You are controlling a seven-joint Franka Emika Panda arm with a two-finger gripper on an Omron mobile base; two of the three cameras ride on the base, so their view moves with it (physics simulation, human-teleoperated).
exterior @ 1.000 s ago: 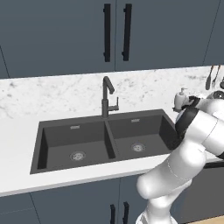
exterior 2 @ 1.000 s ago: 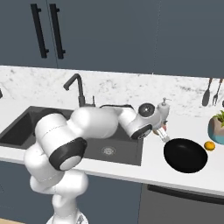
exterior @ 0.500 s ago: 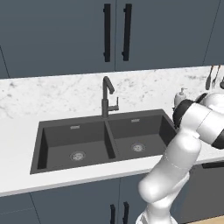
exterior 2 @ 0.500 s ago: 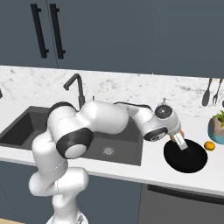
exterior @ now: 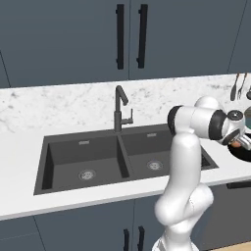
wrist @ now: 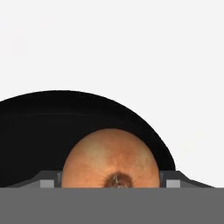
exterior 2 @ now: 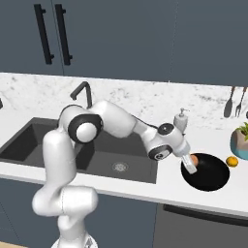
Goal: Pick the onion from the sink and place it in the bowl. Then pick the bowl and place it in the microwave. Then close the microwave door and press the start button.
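White marble counter [exterior 2: 29, 121] carries the black bowl [exterior 2: 210, 177], a soap dispenser [exterior 2: 181, 120] and a small orange fruit [exterior 2: 232, 162]

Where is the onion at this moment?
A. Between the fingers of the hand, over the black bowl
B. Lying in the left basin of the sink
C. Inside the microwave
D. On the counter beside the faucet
A: the onion sits between the fingers of the hand, above the near edge of the black bowl, as the right base view and the hand view show.

One onion [wrist: 109, 159], one bowl [exterior 2: 206, 172]
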